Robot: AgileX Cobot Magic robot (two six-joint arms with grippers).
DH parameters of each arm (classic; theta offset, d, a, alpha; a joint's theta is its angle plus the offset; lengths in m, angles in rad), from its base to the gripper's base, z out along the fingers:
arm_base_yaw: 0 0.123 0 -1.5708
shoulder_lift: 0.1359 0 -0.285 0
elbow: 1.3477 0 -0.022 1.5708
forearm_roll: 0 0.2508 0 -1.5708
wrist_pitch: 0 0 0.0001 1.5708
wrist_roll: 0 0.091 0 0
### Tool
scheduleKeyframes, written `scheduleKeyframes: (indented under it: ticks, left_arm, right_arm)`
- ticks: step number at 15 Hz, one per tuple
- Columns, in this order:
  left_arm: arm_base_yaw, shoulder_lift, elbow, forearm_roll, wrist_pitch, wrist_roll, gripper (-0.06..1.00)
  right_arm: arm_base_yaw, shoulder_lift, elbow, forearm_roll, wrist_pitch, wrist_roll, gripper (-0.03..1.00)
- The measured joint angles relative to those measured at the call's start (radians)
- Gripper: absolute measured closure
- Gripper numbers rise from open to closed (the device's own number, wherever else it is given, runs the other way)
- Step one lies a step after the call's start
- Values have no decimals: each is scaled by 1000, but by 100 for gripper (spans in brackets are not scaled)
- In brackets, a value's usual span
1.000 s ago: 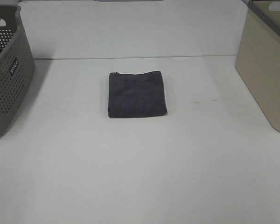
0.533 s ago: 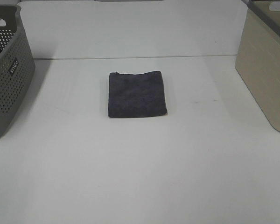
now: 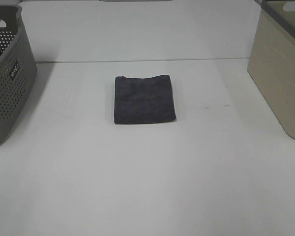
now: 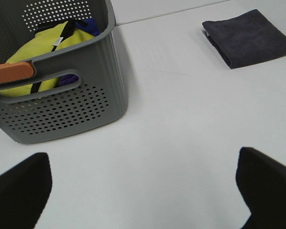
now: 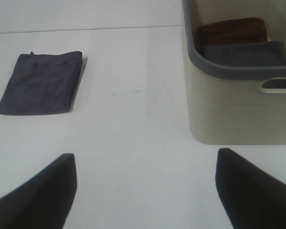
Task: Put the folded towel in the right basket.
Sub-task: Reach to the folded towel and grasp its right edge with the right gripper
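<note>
A dark grey folded towel (image 3: 144,98) lies flat on the white table in the middle of the high view. It also shows in the left wrist view (image 4: 248,38) and the right wrist view (image 5: 42,82). The right basket (image 3: 280,69) is beige with a grey rim; the right wrist view (image 5: 238,109) shows folded brown and grey cloths inside it. Neither arm shows in the high view. My left gripper (image 4: 143,188) is open and empty over bare table near the left basket. My right gripper (image 5: 145,191) is open and empty, between the towel and the right basket.
A grey perforated basket (image 3: 7,73) stands at the left edge; the left wrist view (image 4: 62,109) shows yellow and blue cloth inside it and an orange handle (image 4: 12,72). The table's back edge (image 3: 137,61) runs behind the towel.
</note>
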Motion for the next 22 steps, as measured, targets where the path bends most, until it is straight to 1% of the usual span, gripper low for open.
scheduleKeyframes:
  ticks: [2, 4, 5, 7, 9, 11, 12, 13, 15, 16, 19, 22]
  left_arm:
    - [0, 0, 0, 0, 0, 0, -4]
    - [0, 0, 0, 0, 0, 0, -4]
    - [0, 0, 0, 0, 0, 0, -4]
    - [0, 0, 0, 0, 0, 0, -4]
    - [0, 0, 0, 0, 0, 0, -4]
    - [0, 0, 0, 0, 0, 0, -4]
    - [0, 0, 0, 0, 0, 0, -4]
    - [0, 0, 0, 0, 0, 0, -4]
    - [0, 0, 0, 0, 0, 0, -4]
    - [0, 0, 0, 0, 0, 0, -4]
    - [0, 0, 0, 0, 0, 0, -4]
    - [0, 0, 0, 0, 0, 0, -4]
  right_arm:
    - [0, 205, -103, 46, -37, -6, 22]
    - [0, 403, -221, 111, -39, -36, 22]
    - [0, 444, -246, 126, -39, -55, 22]
    - [0, 629, -371, 193, -32, -129, 22]
    - [3, 800, -475, 247, 9, -200, 22]
    - [59, 964, -580, 252, 34, -235, 22]
    - [141, 1113, -668, 248, 40, -238, 22]
    - [182, 1178, -712, 247, 40, -238, 22]
    - [220, 1273, -784, 257, 44, -238, 22]
    - [228, 1337, -828, 280, 51, -238, 22]
    - [230, 1508, -987, 341, 124, -238, 22]
    - [230, 1664, -1147, 358, 217, -238, 22]
